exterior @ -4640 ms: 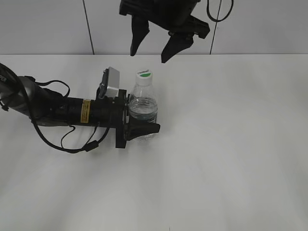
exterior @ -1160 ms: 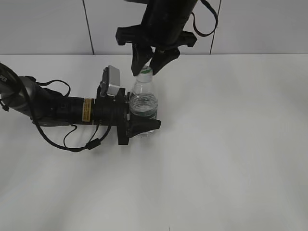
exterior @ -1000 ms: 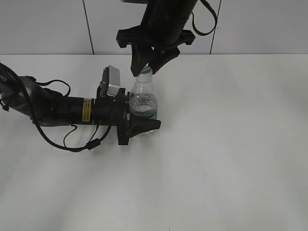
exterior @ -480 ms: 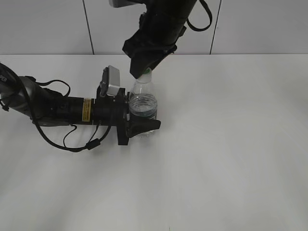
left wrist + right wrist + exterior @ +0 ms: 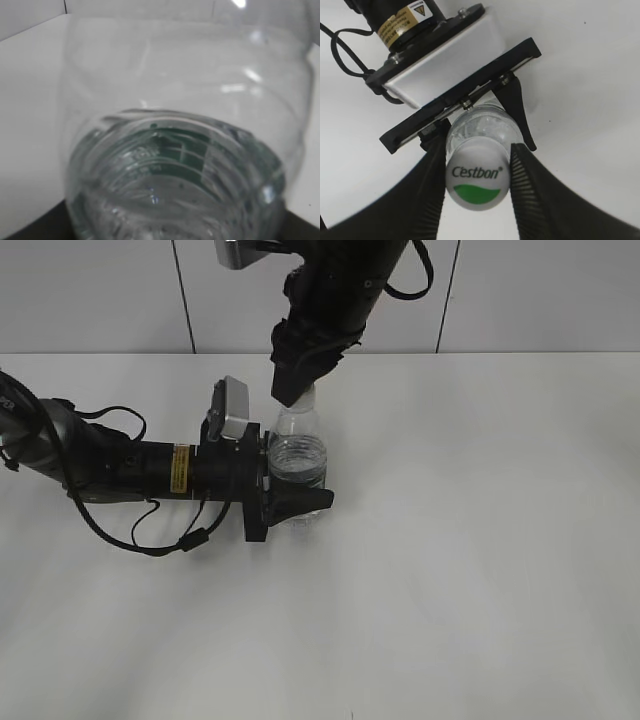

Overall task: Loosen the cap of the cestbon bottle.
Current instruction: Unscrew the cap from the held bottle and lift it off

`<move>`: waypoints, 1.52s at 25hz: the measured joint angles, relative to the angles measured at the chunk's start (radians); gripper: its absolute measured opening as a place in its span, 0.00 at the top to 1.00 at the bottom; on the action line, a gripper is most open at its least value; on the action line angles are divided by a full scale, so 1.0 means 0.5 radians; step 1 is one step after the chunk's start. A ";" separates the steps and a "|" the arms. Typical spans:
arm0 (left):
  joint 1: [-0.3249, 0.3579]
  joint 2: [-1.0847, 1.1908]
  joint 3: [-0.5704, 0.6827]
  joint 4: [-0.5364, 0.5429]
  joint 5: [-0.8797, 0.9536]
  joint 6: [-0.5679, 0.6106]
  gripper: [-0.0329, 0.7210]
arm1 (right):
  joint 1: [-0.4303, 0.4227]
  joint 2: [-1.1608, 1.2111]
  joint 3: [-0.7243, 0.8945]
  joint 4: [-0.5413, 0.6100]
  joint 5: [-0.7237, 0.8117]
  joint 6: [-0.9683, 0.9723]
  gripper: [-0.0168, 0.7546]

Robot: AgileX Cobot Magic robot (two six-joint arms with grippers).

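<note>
The cestbon bottle (image 5: 297,452) stands upright on the white table, clear with water and a green-marked cap. My left gripper (image 5: 300,478) reaches in from the left along the table and is shut on the bottle's body; its dark fingers (image 5: 516,102) flank the bottle below the shoulder. In the left wrist view the bottle (image 5: 185,100) fills the frame. My right gripper (image 5: 297,390) comes down from above and hides the cap in the exterior view. In the right wrist view the white cap (image 5: 477,182) with a green half-circle sits between the ribbed fingers (image 5: 525,185), both pressed against its sides.
The left arm (image 5: 130,468) with its looping cables (image 5: 150,535) lies across the table's left half. Its grey camera box (image 5: 235,410) stands close beside the bottle's neck. A panelled wall (image 5: 560,300) runs behind the table's far edge.
The right gripper has turned about the cap: earlier both fingers showed spread side by side, now they stand edge-on in one dark mass. Bottle and left arm have stayed put.
</note>
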 joint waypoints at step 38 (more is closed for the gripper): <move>0.000 0.002 -0.001 0.015 -0.005 0.000 0.41 | 0.010 0.000 -0.005 -0.094 0.022 -1.713 0.59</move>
